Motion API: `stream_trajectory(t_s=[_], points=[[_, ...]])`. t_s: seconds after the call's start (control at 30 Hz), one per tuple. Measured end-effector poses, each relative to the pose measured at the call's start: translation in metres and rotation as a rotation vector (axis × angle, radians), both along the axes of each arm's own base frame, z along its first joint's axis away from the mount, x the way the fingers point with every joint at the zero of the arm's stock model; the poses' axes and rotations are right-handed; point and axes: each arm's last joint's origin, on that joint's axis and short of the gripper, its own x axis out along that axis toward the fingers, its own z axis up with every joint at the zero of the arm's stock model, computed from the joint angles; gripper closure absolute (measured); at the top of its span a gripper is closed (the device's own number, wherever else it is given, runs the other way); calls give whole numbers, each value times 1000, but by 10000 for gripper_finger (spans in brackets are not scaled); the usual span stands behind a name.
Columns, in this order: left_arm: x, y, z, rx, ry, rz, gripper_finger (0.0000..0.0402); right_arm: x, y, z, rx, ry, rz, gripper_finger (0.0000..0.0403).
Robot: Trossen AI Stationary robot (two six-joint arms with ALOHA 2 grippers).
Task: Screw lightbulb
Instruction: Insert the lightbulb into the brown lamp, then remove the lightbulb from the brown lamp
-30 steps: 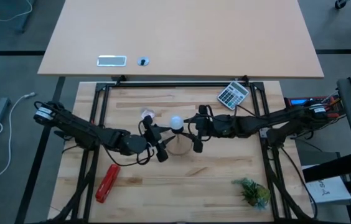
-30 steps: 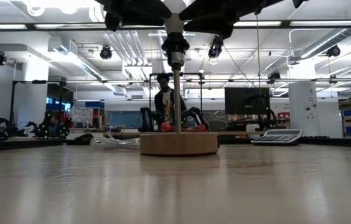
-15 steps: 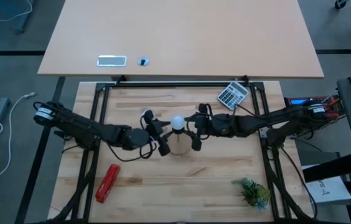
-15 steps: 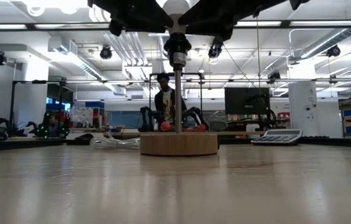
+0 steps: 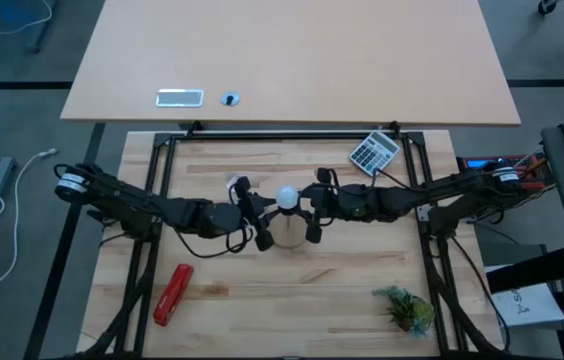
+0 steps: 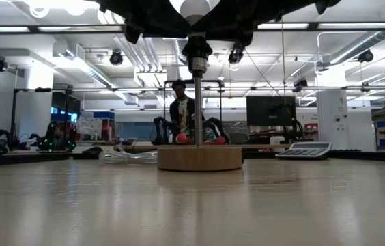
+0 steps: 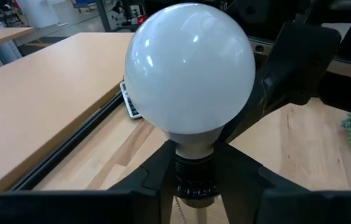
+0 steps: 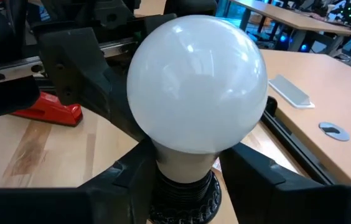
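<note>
From above, the bulb [image 5: 286, 197] is showing only its round white top at the table's middle, its long axis pointing straight up at the camera. Both arms are reaching in high above the table and nearly level, the left gripper [image 5: 251, 214] on the bulb's left and the right gripper [image 5: 313, 209] on its right, fingers flanking it. A calculator [image 5: 374, 152] is lying far right, a red tool [image 5: 173, 293] near left, a green sprig [image 5: 406, 308] near right.

The low view is adding what the overhead hides: the bulb [image 6: 195, 7] is sitting upright, glass up, in a black socket [image 6: 196, 51] atop a thin post on a wooden disc [image 6: 199, 158]. A person [image 6: 181, 109] is standing far behind.

In the left wrist view, the left gripper's fingers [image 7: 145, 182] are closing against the black collar under the bulb [image 7: 190, 68].

In the right wrist view, the right gripper's fingers [image 8: 127, 177] are standing beside the bulb's [image 8: 197, 84] white neck; whether they are gripping it cannot be told.
</note>
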Motion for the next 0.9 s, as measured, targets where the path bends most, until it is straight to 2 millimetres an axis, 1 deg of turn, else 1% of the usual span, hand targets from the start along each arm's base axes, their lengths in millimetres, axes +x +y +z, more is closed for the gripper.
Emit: stream_trajectory(t_s=[0.13, 0.23, 0.4, 0.57, 0.77, 0.9], points=[[0, 0, -1, -15, -1, 0, 323, -1, -1, 0, 3, 8, -2, 251], [0, -1, -1, -9, -4, 18, 322, -1, -1, 0, 4, 12, -2, 241], [0, -1, -1, -11, 0, 21, 298, -1, -2, -1, 7, 18, -4, 206], [-1, -3, -1, -11, 1, 20, 274, -3, -1, -3, 14, 59, -4, 187], [-2, -3, -5, -4, 46, 32, 256, -8, -2, -4, 22, 109, -12, 182], [-4, -6, -7, -4, 59, 23, 248, -18, -3, -2, 23, 166, -15, 189]])
